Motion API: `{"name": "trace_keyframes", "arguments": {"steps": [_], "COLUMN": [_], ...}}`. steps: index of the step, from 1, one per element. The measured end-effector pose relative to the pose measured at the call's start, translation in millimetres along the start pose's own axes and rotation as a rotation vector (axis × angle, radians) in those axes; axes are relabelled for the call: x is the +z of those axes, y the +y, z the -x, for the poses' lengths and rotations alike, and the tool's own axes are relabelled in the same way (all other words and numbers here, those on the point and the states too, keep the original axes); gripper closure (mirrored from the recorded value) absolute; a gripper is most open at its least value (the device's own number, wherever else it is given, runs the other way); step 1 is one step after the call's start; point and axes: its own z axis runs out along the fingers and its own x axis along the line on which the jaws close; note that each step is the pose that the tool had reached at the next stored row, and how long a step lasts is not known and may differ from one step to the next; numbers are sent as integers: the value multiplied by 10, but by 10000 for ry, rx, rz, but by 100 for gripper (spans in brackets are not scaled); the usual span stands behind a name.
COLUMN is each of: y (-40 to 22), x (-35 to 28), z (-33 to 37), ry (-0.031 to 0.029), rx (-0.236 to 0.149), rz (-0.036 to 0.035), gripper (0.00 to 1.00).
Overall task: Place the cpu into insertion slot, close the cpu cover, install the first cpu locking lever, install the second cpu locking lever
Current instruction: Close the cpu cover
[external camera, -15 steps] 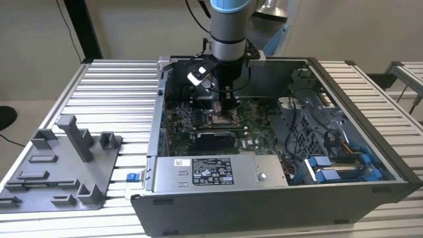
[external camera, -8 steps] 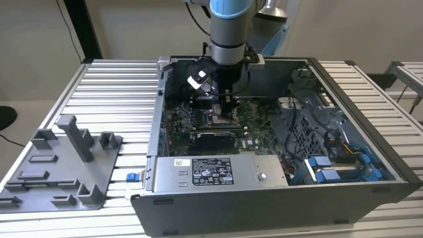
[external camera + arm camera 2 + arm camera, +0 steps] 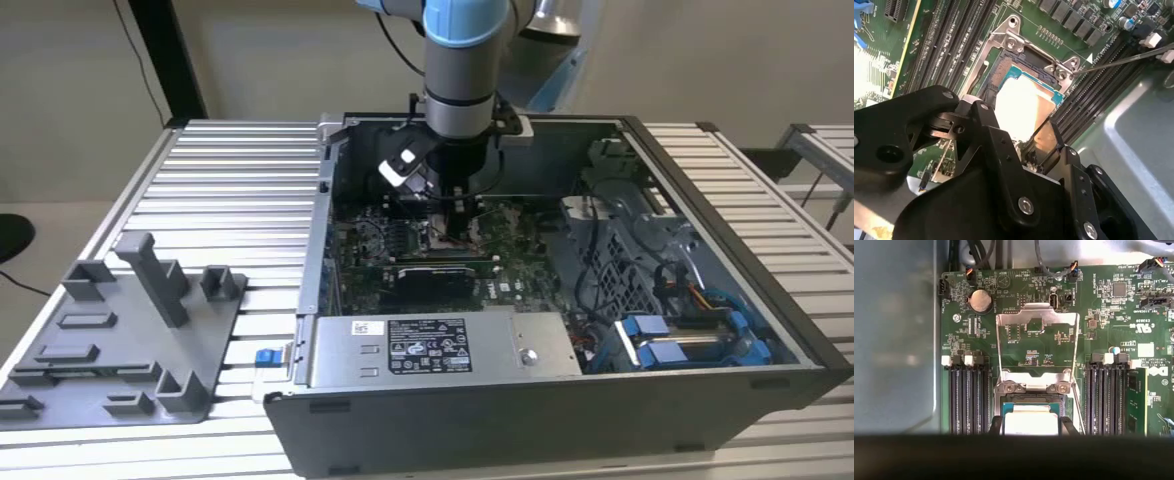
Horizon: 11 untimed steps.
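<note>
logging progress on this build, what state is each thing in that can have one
cpu, held over the slot
slot, still empty
cover, open, swung back
lever, unlatched
case, open, side panel off
hand, low at the cpu

A plain beige wall point(image 3: 267, 60) fills the top of the exterior view, crossed at upper left by a dark upright post point(image 3: 171, 55). A ribbed metal table point(image 3: 227, 200) spans the middle and lower frame under even, soft light. A second ribbed table point(image 3: 827, 150) sits at the right edge, and pale floor point(image 3: 60, 230) shows at mid left.
</note>
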Motion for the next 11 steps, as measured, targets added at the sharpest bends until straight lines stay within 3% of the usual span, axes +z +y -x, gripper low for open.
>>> {"name": "trace_keyframes", "arguments": {"steps": [7,11], "y": [0,-1], "x": [30,39], "z": [4,5], "ry": [-17,-154], "rx": [-1,-9], "rz": [0,3], "gripper": [100,100]}}
